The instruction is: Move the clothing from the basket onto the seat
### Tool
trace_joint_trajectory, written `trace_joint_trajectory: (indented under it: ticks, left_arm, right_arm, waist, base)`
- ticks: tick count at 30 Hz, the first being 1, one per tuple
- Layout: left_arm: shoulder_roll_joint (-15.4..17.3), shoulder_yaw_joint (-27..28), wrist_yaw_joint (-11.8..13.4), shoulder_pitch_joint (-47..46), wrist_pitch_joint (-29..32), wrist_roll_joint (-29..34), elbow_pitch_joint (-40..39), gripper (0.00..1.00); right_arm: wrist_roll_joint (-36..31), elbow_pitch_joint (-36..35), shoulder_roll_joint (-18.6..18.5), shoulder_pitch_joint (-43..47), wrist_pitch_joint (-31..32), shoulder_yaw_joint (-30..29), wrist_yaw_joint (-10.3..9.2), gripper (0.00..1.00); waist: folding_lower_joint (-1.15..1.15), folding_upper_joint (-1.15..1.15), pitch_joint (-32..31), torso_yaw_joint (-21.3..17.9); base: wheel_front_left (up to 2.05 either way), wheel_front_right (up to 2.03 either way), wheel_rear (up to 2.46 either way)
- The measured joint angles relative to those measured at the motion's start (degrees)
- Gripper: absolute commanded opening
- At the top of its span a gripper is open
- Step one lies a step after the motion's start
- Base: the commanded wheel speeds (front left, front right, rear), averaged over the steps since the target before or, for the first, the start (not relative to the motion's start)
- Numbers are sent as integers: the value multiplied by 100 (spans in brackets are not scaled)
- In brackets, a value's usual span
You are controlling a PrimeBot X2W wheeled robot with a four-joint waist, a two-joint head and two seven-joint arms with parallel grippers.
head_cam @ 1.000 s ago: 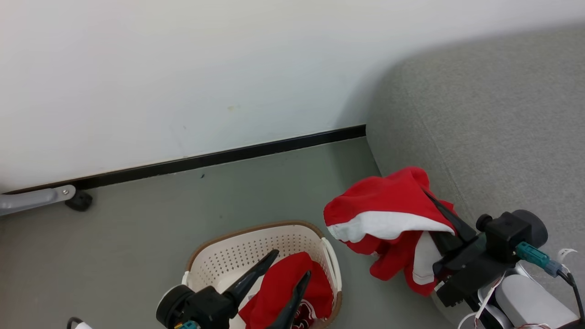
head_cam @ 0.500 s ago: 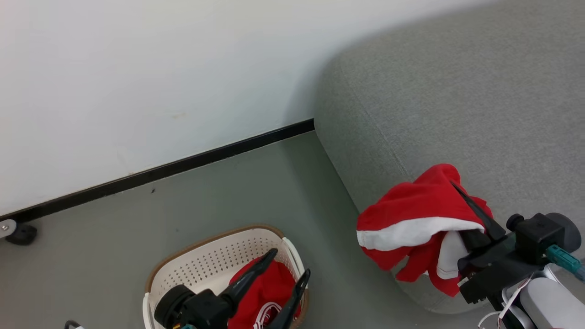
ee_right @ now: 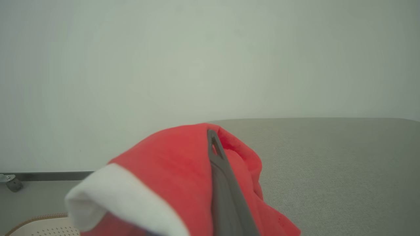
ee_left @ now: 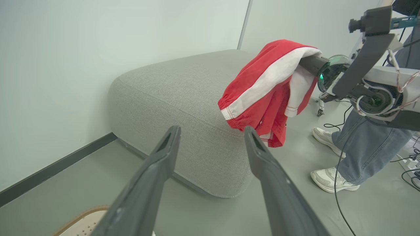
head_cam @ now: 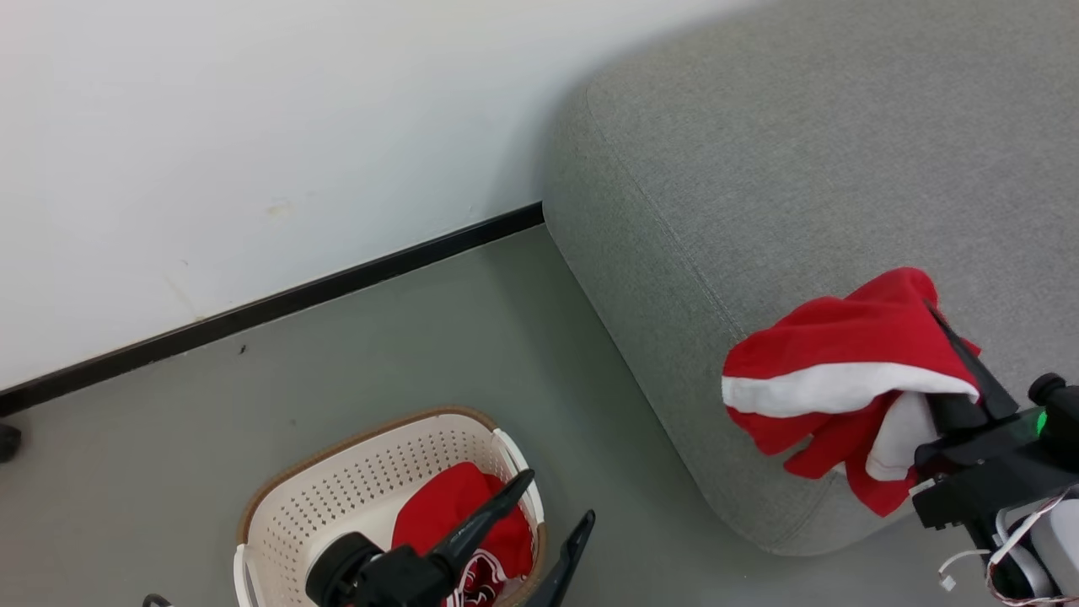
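Observation:
My right gripper (head_cam: 936,316) is shut on a red garment with a white stripe (head_cam: 843,371), which hangs above the near corner of the grey seat (head_cam: 801,169). One dark finger (ee_right: 220,170) lies over the cloth (ee_right: 170,164); the other is hidden in it. In the cream basket (head_cam: 337,480) on the floor lies a second red garment (head_cam: 447,514). My left gripper (head_cam: 560,496) stands open and holds nothing, above the basket's right rim. From the left wrist view, that gripper (ee_left: 212,129) points at the seat (ee_left: 170,88) and the hanging garment (ee_left: 259,85).
A white wall with a black baseboard (head_cam: 337,282) runs behind the basket and meets the seat. A person's legs in jeans (ee_left: 370,147) and white shoes stand right of the seat, with cables on the floor. A dark caster (head_cam: 4,443) is at the far left.
The head camera has swung toward the seat. My right gripper has carried the red garment from beside the seat's edge to above its corner. The left gripper now sits nearer the basket's right rim.

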Motion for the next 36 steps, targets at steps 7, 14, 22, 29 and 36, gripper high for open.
trace_joint_trajectory:
  ticks: [7,14,22,29,36]
  left_arm:
    - [-7,-94,-3,-4,54,4,-86,100]
    - [78,-103,-3,-6,179,52,-199,100]
    - [342,-60,-9,-25,313,81,-381,100]
    - [648,92,-4,16,456,88,-587,100]
    - [943,222,16,138,635,91,-850,100]
  right_arm:
    - [26,-12,-257,-263,0,-424,-92,0]
    - [26,166,-556,-752,0,-887,-202,0]
    - [-112,550,-712,-1282,0,-1109,-335,0]
    - [-530,782,-769,-2110,-1,-1036,-402,0]
    - [-760,1067,-750,-2642,-1,-934,-401,0]
  waist:
    - [1,0,159,72]
    - [1,0,409,174]
    - [1,0,708,268]
    - [1,1,1025,278]
    - [1,1,1348,199]
  base:
    - [0,0,0]
    - [0,0,0]
    - [0,0,0]
    - [0,0,0]
    - [0,0,0]
